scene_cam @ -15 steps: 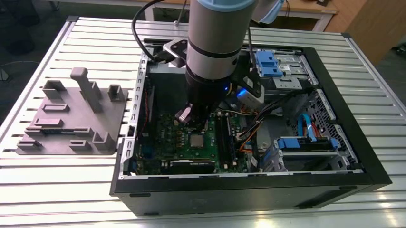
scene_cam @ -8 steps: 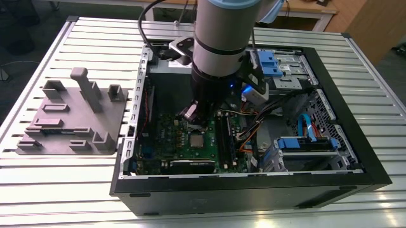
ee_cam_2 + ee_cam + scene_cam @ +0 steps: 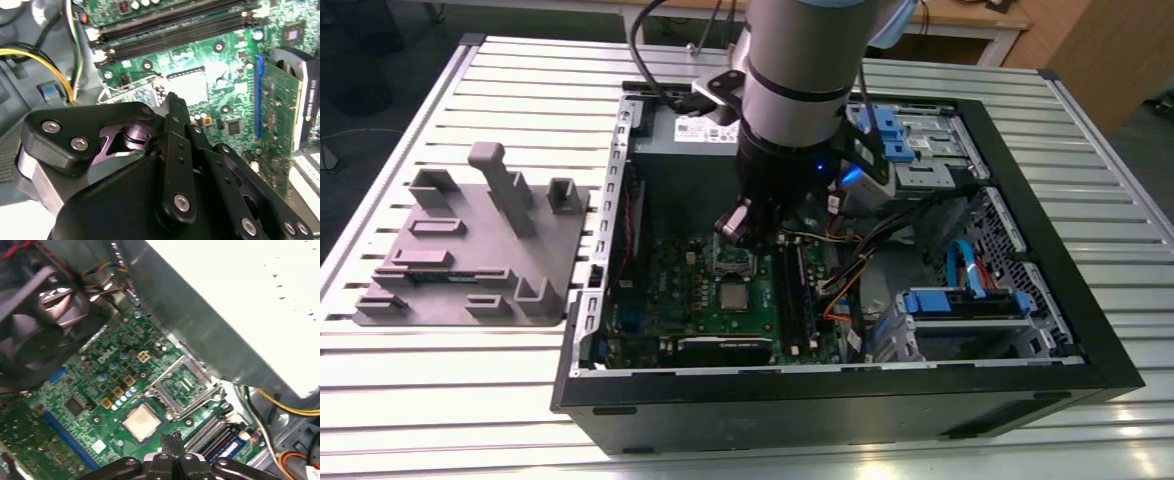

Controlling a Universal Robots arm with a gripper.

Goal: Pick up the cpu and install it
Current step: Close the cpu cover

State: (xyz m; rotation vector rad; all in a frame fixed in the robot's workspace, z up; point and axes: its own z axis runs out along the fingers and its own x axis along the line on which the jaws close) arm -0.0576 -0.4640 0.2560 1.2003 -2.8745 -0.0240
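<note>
Arm reaching straight down into the open computer case, gripper [image 3: 172, 440] poised over the motherboard.

We see the fingers pressed together with nothing between them, their tips just above the green motherboard [image 3: 100, 385]. The cpu [image 3: 142, 420] lies flat in its socket at lower centre of the first wrist view, beside the raised silver bracket [image 3: 183, 386]. In the exterior view the black case [image 3: 1067, 330] walls ring the arm closely; the grey fixture plate [image 3: 467, 250] sits at left on the slatted metal table [image 3: 440, 400].
</note>
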